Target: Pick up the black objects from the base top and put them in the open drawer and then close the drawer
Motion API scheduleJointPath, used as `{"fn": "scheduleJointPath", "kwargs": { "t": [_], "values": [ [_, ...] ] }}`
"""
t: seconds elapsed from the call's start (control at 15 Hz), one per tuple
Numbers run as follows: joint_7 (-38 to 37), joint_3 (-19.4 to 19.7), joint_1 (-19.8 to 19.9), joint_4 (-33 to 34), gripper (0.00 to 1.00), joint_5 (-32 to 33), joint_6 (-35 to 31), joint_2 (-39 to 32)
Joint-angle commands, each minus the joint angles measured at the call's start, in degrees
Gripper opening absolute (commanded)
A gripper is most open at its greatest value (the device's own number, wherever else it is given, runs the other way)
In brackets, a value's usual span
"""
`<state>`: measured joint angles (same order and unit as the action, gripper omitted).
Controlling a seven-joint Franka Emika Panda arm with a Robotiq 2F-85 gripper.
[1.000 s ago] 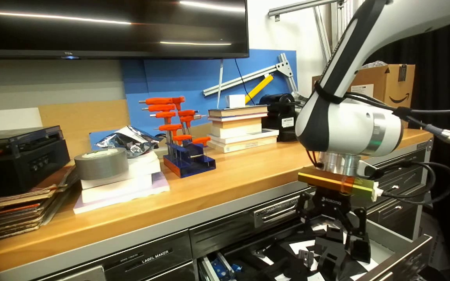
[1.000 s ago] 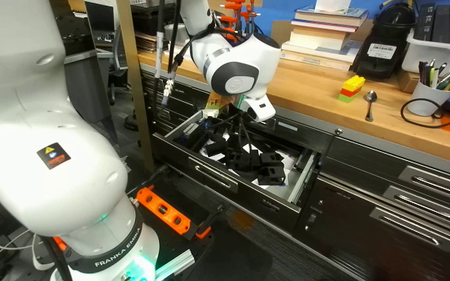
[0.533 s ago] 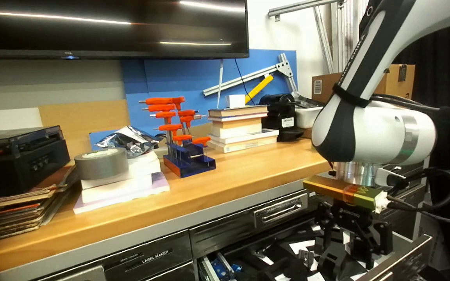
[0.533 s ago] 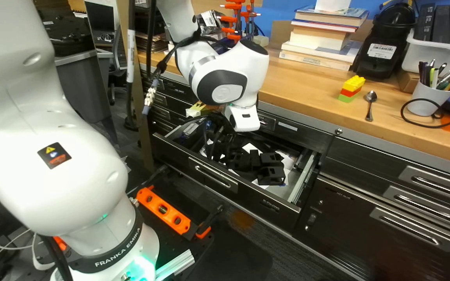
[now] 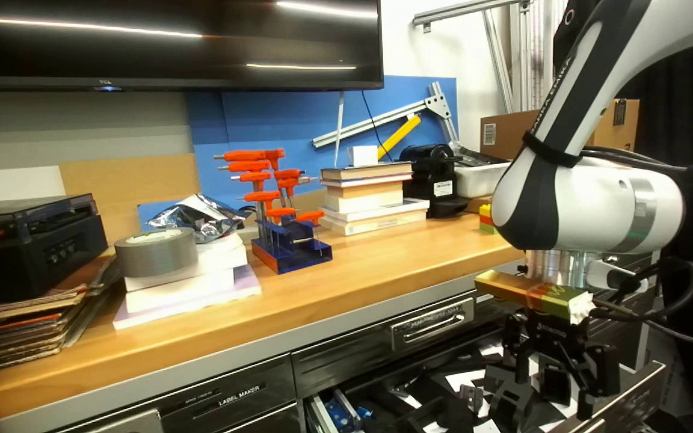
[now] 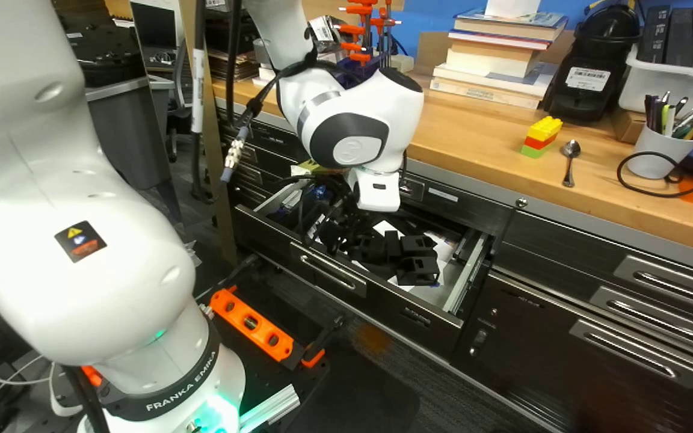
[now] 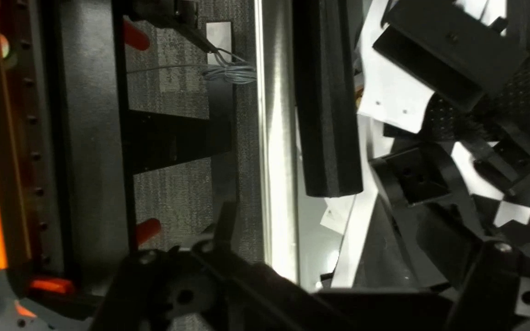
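Black objects [image 6: 417, 270] lie among white sheets [image 7: 396, 99] in the pulled-out drawer [image 6: 388, 307] below the wooden surface [image 6: 473, 129], the jaws spread wide near the drawer's front edge [image 7: 279, 151].

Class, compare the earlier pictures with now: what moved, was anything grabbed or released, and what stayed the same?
The gripper, open, has shifted right and slightly down in an exterior view, toward the front of the drawer. The arm moved with it, so the toy bricks on the workbench have come into view. Nothing was visibly picked up or let go. The drawer stays open; the spoon and books are unmoved.
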<state>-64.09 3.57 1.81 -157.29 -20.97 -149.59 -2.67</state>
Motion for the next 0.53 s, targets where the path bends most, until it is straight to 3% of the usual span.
{"fn": "scheduleJointPath", "kwargs": {
  "t": [0.0, 0.2, 0.47],
  "values": [
    [-10.3, 1.6, 0.7, 0.1, 1.00, 7.7, 5.7, 0.0],
    [-12.6, 1.8, 1.0, 1.2, 1.00, 9.8, 9.8, -0.5],
    [-10.0, 1.3, 0.9, 3.4, 1.00, 8.9, 10.5, -3.3]
  ]
}}
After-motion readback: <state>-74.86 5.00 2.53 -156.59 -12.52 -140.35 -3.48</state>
